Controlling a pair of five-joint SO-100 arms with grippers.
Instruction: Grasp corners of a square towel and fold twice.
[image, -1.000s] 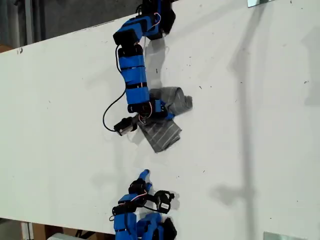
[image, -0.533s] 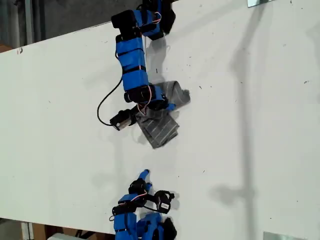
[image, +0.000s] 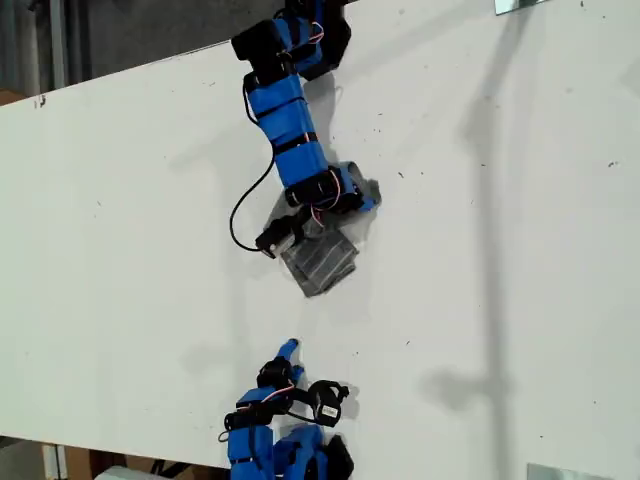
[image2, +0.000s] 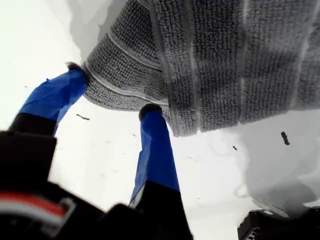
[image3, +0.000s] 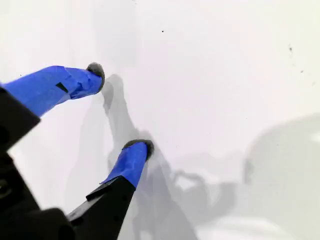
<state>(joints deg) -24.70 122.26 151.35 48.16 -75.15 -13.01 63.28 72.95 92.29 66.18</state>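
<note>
Grey striped towel (image: 322, 262) lies bunched mid-bench (image: 500, 250), partly under my first arm. My first tool (image2: 111, 89) is spread apart, its fingertips at the towel's edge, gripping nothing. My second tool (image3: 120, 107) is likewise released above bare bench, well apart from the towel.

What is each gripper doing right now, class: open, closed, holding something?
My first gripper: open, fingertips at the edge of the towel, not clamping it.
My second gripper: open, holding nothing, over the bare table.
</note>
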